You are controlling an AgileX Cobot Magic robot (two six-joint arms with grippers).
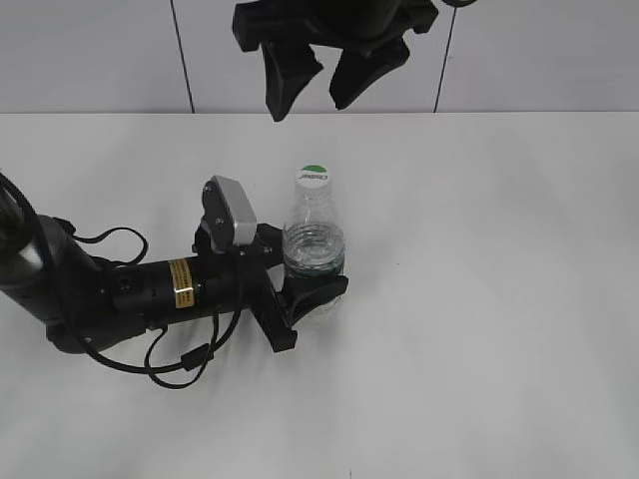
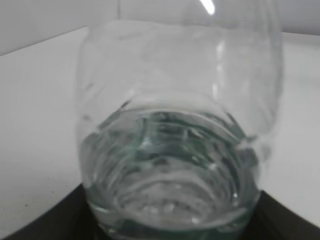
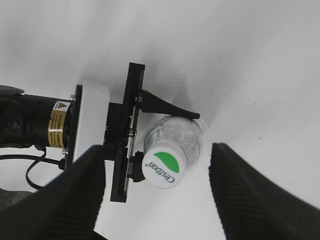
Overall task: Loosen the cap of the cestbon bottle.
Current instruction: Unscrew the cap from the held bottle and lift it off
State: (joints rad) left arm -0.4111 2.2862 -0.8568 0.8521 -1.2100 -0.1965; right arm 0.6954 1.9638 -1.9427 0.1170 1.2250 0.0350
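Item: cap (image 1: 314, 177). Small, round, white, with a green leaf-shaped mark and small lettering on top. It sat on the neck of the cestbon bottle (image 1: 314, 242), nothing touching it; whether it was screwed tight could not be told.

Item: cestbon bottle. Clear plastic, ribbed shoulders, a dark green band at mid-height. It stood upright near the middle of the white table (image 1: 479, 319), partly filled with clear liquid. The left wrist view showed its body at very close range, filling most of the frame.

Item: left hand (image 1: 312, 281). Black, lying low along the table, reaching in from the left. Its fingers stood on either side of the bottle's lower body and clasped it, one finger (image 3: 170, 107) visible against the far side in the right wrist view.

Item: right hand (image 1: 318, 75). Black, hanging above the bottle, well clear of the cap. Its two fingers were spread wide apart and held nothing; in the right wrist view the cap lay between them, roughly midway.

Item: wall (image 1: 100, 50). White panels with dark seams, behind the table.
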